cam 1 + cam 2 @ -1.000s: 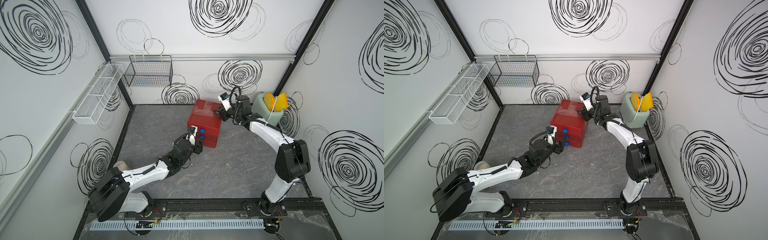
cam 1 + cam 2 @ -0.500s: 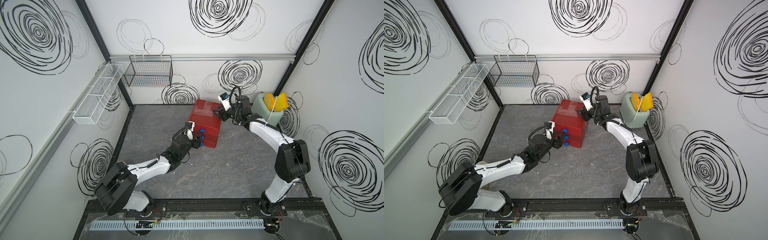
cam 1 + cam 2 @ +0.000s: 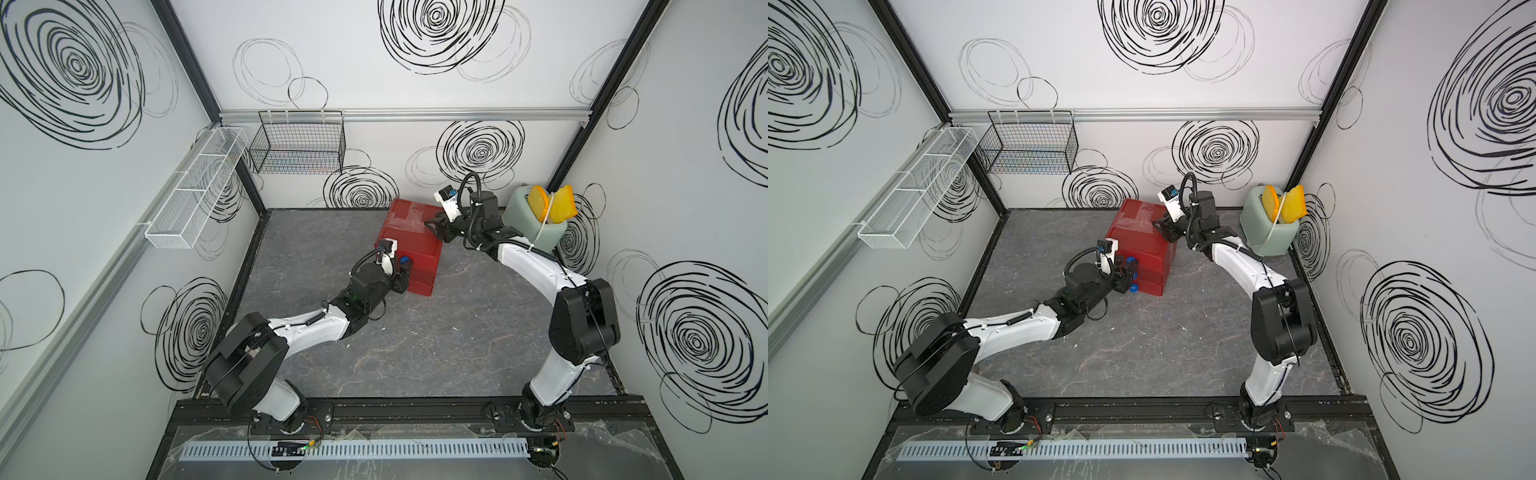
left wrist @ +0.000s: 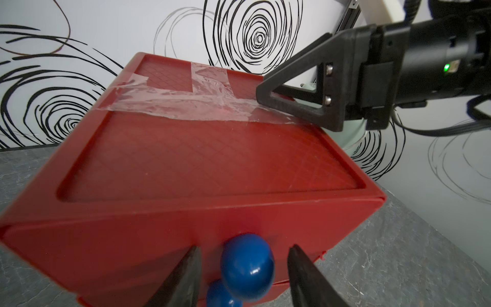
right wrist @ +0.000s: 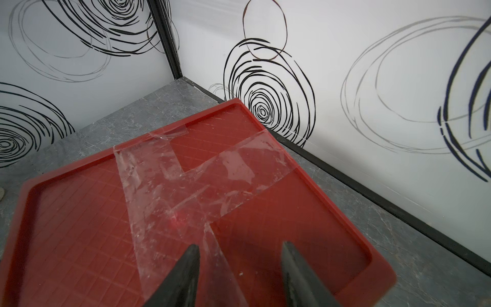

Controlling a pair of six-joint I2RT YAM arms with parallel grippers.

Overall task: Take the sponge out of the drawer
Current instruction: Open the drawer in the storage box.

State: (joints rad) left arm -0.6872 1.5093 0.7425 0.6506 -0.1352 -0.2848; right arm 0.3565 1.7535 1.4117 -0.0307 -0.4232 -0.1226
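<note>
At the front of the red drawer cabinet (image 3: 409,237), the left gripper (image 4: 244,249) has its jaws half wide, one on each side of the upper blue knob (image 4: 248,263), not yet touching it. They should close squarely on the knob, then pull straight away from the front. The sponge does not show; I judge it lies inside a closed drawer. On the cabinet's top, the right gripper (image 5: 240,245), jaws apart and empty, should press down, so the cabinet does not slide.
</note>
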